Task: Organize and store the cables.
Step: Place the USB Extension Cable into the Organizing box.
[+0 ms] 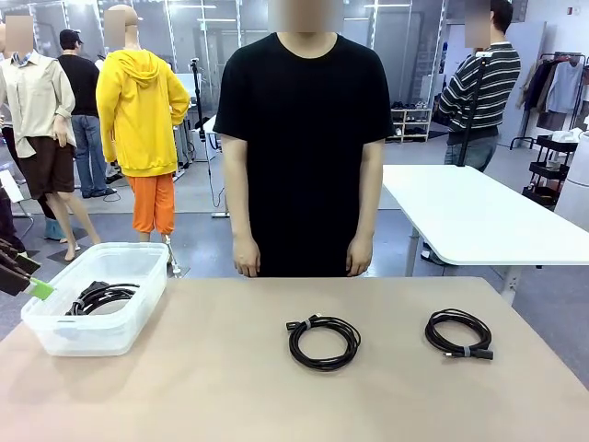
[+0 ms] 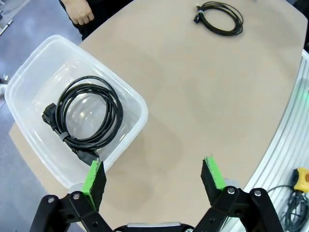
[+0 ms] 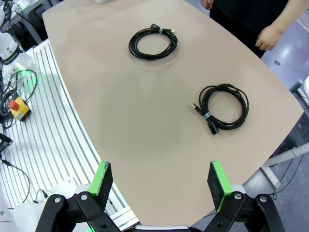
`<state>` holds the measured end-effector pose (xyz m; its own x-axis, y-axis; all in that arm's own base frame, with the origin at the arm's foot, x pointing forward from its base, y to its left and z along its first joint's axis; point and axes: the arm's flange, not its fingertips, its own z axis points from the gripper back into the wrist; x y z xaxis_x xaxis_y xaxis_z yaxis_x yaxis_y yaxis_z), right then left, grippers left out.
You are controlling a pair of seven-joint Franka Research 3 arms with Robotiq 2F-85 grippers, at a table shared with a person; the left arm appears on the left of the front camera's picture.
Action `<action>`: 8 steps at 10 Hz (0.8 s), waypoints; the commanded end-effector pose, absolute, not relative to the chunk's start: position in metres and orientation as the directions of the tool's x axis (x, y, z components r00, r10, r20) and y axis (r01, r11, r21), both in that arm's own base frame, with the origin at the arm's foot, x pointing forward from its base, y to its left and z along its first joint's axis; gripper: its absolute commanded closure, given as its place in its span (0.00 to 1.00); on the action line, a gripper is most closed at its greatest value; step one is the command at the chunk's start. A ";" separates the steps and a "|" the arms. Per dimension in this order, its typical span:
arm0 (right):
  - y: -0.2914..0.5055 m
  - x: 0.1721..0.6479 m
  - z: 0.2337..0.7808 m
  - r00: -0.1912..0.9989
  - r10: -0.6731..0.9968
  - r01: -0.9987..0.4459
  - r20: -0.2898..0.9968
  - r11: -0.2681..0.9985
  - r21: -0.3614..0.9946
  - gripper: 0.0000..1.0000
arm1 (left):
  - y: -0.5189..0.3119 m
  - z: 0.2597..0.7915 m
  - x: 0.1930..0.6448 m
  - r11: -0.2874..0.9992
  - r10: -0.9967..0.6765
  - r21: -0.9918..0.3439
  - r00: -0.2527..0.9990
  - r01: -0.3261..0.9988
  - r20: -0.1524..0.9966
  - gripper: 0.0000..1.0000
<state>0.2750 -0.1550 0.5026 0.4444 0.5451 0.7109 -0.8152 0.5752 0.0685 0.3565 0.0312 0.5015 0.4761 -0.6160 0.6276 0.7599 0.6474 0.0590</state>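
A smooth, matt beige surface (image 3: 145, 121) is seen ahead of the right jaws, and two black coiled cables (image 3: 206, 115) with faintly glossy rubbery sheaths lie on it. Beside the left jaws, a clear, glossy plastic tub (image 2: 107, 73) holds a thicker black rubber-sheathed coil (image 2: 116, 113). The pads (image 2: 91, 176) are faced in matt green.

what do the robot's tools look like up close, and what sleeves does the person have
Left tool and right tool alike: black jointed linkages with silver bolts, tipped with bright green pads. The person wears a black short-sleeved t-shirt.
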 end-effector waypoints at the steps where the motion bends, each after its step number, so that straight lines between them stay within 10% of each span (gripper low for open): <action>1: -0.156 0.275 0.505 0.428 0.550 -0.824 0.717 0.563 0.061 0.00 | 0.012 0.505 0.361 0.596 -0.678 0.088 0.442 0.798 0.587 0.00; 8: -0.156 0.275 0.505 0.428 0.550 -0.824 0.717 0.563 0.061 0.00 | -0.244 0.540 0.422 0.302 -0.932 0.192 0.247 0.934 0.266 0.00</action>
